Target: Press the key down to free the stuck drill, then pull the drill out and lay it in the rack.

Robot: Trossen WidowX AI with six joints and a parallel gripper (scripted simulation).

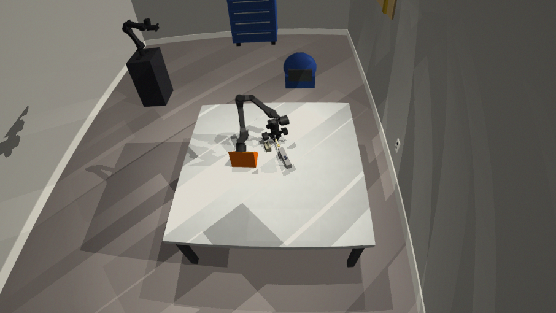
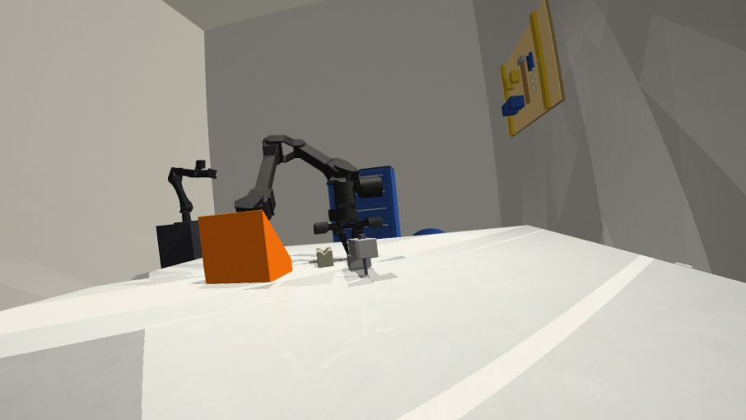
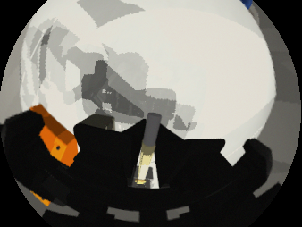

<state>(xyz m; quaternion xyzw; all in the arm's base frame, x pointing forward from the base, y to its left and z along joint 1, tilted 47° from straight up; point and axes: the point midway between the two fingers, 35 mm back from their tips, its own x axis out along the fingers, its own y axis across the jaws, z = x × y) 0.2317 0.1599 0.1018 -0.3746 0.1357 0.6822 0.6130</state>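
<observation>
Bright bands of light are thrown across the pale tabletop (image 1: 303,210) (image 2: 417,333) (image 3: 223,58), with a blue drawer cabinet (image 1: 254,29) (image 2: 392,203) and a second arm (image 1: 134,37) (image 2: 181,188) set well back in the upper part of the frame. And now the drill (image 1: 277,143) (image 3: 153,127): just above mid-frame from the top, low in the centre of the wrist view, grey at one end, yellow further along. It is pinched between the fingers of the gripper (image 1: 276,140) (image 2: 351,245) (image 3: 151,134), gripped across its slim body.

Beside it is seen the grey holder (image 1: 288,164) (image 2: 362,247), with a blue pin (image 1: 285,157) (image 2: 366,266), probably the key; whether the drill is fully freed cannot be told.

Light and stiff, by the look of it, smooth and round enough to be rolled or slipped if pinched off-centre. A mid-body hold is favoured, with any pull best kept along its length, as a sideways tug could be jammed or twisted.

Just to the left, a notched rack (image 1: 267,146) (image 2: 324,257) (image 3: 97,121) is waiting, its V facing up. Further left, an orange block (image 1: 243,159) (image 2: 234,247) (image 3: 62,143) is passed safely only if any swing is kept short. The holder has to be cleared first, and the rack must not be knocked!
</observation>
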